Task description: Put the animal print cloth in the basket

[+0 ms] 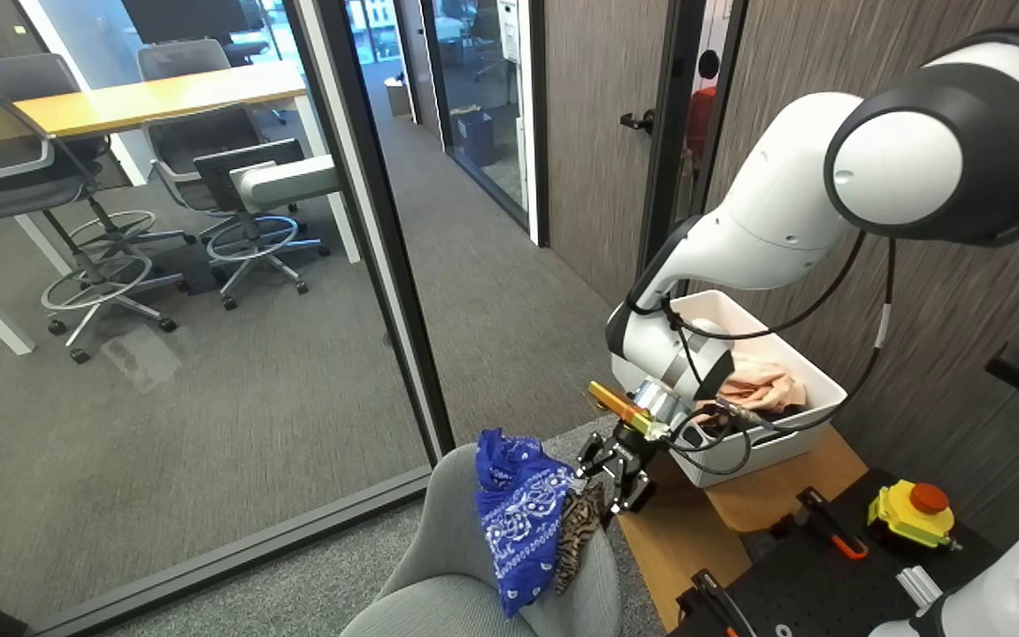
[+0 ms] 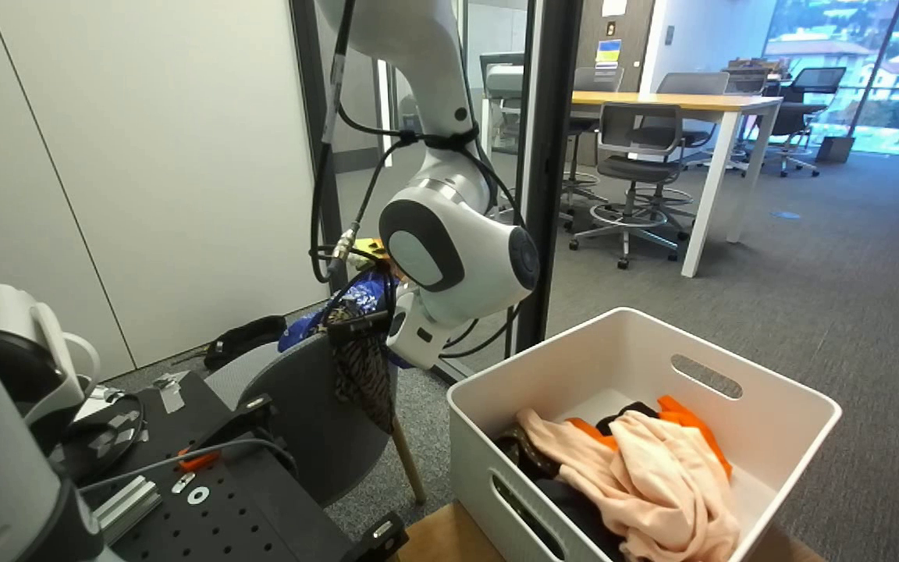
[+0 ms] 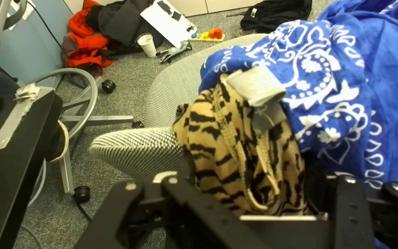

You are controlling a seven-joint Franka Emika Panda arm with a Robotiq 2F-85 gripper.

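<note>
Black jaws stand wide apart in the wrist view, with the print cloth (image 3: 233, 155) between them; whether they touch it, I cannot tell. Tan with dark markings, it drapes over the backrest (image 3: 140, 145) of the chair (image 1: 456, 522), a pale label (image 3: 256, 86) at its upper end, and in an exterior view part of it hangs down the chair's outer side. Touching it, the blue cloth (image 3: 327, 90), printed in white, hangs over the inside of the backrest. The white arm (image 1: 766, 212) angles down beside the basket (image 2: 469, 445), which sits upright on the wooden counter (image 1: 788, 495) near the chair; the print cloth is outside it. Heaped in the basket lie a peach cloth (image 2: 652, 468), an orange cloth (image 2: 699, 433) and a dark cloth (image 2: 574, 506). In an exterior view a black board (image 1: 854, 588) carries a yellow box (image 1: 894, 513) with a red button (image 1: 928, 498). On the carpet (image 3: 123, 90) past the chair, the wrist view shows a white cup (image 3: 147, 45), some red-orange fabric (image 3: 85, 42) and some black fabric (image 3: 275, 15). Swivel chairs (image 2: 637, 133) stand in the background of both exterior views.
</note>
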